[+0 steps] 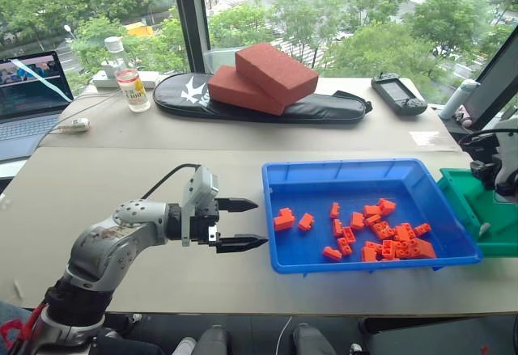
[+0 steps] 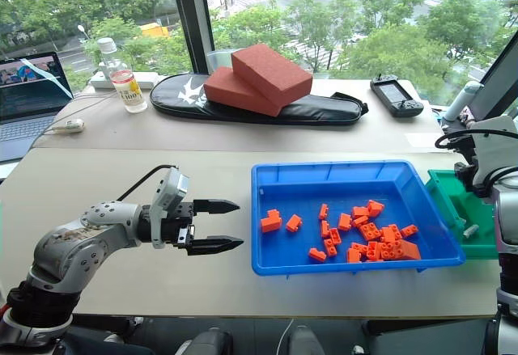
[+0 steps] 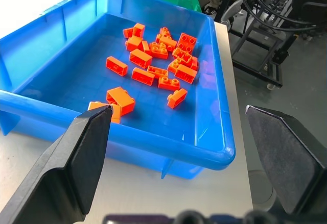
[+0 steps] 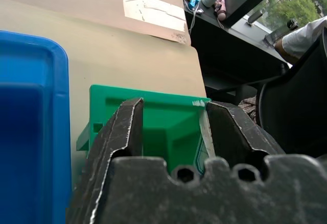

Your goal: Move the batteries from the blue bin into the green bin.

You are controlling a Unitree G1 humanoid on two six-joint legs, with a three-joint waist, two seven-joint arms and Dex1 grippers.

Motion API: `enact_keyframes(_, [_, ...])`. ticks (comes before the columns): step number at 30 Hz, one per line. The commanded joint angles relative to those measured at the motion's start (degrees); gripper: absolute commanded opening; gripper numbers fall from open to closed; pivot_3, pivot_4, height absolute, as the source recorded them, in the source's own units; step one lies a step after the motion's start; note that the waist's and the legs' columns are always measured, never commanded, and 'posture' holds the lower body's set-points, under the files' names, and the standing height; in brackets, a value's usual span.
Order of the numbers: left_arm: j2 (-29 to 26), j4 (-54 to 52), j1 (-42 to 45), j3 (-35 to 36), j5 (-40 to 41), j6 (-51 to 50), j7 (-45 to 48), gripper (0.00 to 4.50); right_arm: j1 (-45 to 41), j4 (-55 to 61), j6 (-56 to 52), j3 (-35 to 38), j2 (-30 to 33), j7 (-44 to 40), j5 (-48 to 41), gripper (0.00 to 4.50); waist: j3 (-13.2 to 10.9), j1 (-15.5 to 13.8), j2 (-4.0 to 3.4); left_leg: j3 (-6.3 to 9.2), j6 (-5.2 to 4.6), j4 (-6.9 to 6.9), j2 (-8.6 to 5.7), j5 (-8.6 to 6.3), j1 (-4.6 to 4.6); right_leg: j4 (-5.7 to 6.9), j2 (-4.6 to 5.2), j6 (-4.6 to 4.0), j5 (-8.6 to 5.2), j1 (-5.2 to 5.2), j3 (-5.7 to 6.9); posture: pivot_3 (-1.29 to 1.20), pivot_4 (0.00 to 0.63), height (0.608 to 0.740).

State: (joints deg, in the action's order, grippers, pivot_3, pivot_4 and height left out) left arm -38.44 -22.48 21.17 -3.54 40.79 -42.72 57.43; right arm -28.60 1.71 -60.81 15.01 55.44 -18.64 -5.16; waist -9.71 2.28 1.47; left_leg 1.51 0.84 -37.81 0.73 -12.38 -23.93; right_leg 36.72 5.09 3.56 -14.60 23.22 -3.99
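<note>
So the left gripper (image 1: 243, 224) was hanging over the bare table just left of the blue bin (image 1: 356, 175), fingers spread wide with nothing between them and pointing at the bin's near wall, not touching it. The orange toy bricks (image 1: 380, 234) were all lying loose on the blue bin's floor, most bunched toward its right end and a couple off on their own nearer the middle. The right gripper (image 4: 171, 132) was over at the green bin (image 4: 173, 127), which sat just right of the blue one. Its fingers were parted over the bin's inside, empty as far as I could see.
</note>
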Motion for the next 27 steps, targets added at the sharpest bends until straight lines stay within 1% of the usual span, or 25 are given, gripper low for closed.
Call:
enact_keyframes(1, [0.08,-0.74,0.56,0.26,0.23,0.71,0.33,4.50,-2.48,1.31,1.19,2.22,1.65,1.22,1.36,3.86,0.00,0.07,0.00,0.00,0.00,0.00,0.00,0.00,0.00,0.01,0.00,0.00,0.00,0.00,0.00,0.00,0.150,0.740])
enact_keyframes(3, [0.09,-0.78,0.49,0.29,0.29,0.70,0.34,4.50,-4.03,1.36,2.24,3.24,0.74,1.95,0.96,4.47,0.00,0.09,0.00,0.00,0.00,0.00,0.00,0.00,0.00,0.01,0.00,0.00,0.00,0.01,0.00,0.00,0.150,0.740])
enact_keyframes(6, [0.27,-0.68,0.57,0.49,0.49,0.68,0.29,4.50,-6.81,2.06,5.77,4.10,-1.04,2.64,0.06,4.47,0.00,0.07,0.00,0.00,0.00,0.00,0.00,0.00,0.00,0.00,0.00,0.00,0.00,0.00,0.00,0.00,0.150,0.740])
enact_keyframes(8, [0.60,-0.63,0.86,0.73,0.86,0.60,0.17,4.50,-9.44,4.27,7.48,6.00,-4.62,0.35,-4.42,4.47,0.00,0.21,0.00,0.00,0.00,0.00,0.00,0.00,0.00,0.00,0.00,0.00,0.00,0.00,0.00,0.00,0.150,0.740])
enact_keyframes(10, [0.71,-0.64,1.03,0.89,0.96,0.49,0.08,4.50,-10.74,7.15,6.75,7.72,-7.83,-2.90,-9.36,4.47,0.00,0.35,0.00,0.00,0.00,0.00,0.03,0.00,0.01,0.00,-0.03,0.00,0.00,0.00,-0.01,0.00,0.150,0.740])
enact_keyframes(11, [0.69,-0.63,0.99,0.98,0.92,0.52,0.11,4.50,-9.44,11.10,4.14,7.50,-8.76,-6.86,-13.83,4.47,0.00,0.34,0.00,0.01,0.00,0.00,0.04,0.00,0.01,0.01,-0.04,0.00,0.00,0.00,-0.01,0.00,0.150,0.740])
enact_keyframes(13, [0.68,-0.61,0.87,0.81,0.35,0.94,0.09,4.50,-1.86,23.61,-0.44,5.20,-9.46,-17.58,-25.96,4.47,0.00,-0.06,0.00,0.07,0.00,0.01,0.04,0.00,-0.01,0.01,-0.06,0.00,0.00,-0.01,0.01,0.00,0.150,0.740])
enact_keyframes(14, [0.74,-0.68,0.86,0.85,0.35,0.99,0.06,4.50,2.28,28.41,-0.48,4.41,-8.95,-21.69,-29.59,4.47,0.00,-0.20,0.00,0.13,-0.01,0.04,0.06,-0.01,-0.01,0.00,-0.07,0.00,0.00,-0.05,0.05,0.00,0.150,0.740])
enact_keyframes(15, [0.76,-0.86,0.77,0.92,0.43,0.97,0.02,4.50,4.97,31.13,-0.15,4.31,-8.42,-23.66,-31.47,4.47,0.00,-0.44,0.00,0.23,-0.04,0.04,0.06,-0.02,-0.01,0.00,-0.10,0.00,0.00,-0.10,0.08,0.00,0.150,0.740])
enact_keyframes(18, [0.48,-1.34,0.62,1.53,1.05,0.65,0.05,4.50,13.82,35.13,2.30,5.97,-5.24,-28.77,-33.33,4.47,0.00,-1.41,0.00,0.28,-0.05,-0.02,-0.03,-0.04,-0.29,0.01,0.01,0.04,0.02,-0.03,0.11,0.00,0.150,0.740])
enact_keyframes(20, [0.09,-1.16,0.56,2.01,1.21,0.74,0.35,4.50,18.20,36.10,4.50,7.55,-3.81,-31.15,-33.62,4.47,0.00,-1.59,0.01,0.24,-0.05,-0.07,-0.19,-0.03,-0.30,0.00,0.19,0.14,0.06,-0.06,0.11,0.00,0.150,0.740])
enact_keyframes(23, [0.00,-0.42,1.23,2.32,1.17,0.87,0.54,4.50,21.61,34.20,8.30,9.63,-3.20,-31.39,-31.84,4.47,0.00,-1.56,0.01,0.20,-0.05,-0.10,-0.19,-0.03,-0.23,-0.36,0.16,0.18,0.06,-0.11,0.09,0.00,0.150,0.740])
enact_keyframes(27, [-0.11,-1.49,0.98,2.81,1.84,0.37,0.37,4.50,24.56,34.69,10.97,12.15,-3.87,-31.95,-32.83,4.47,0.00,-0.96,0.01,0.14,-0.03,-0.10,0.00,-0.02,-0.15,-0.33,-0.03,0.14,0.07,-0.12,0.06,0.00,0.150,0.740])
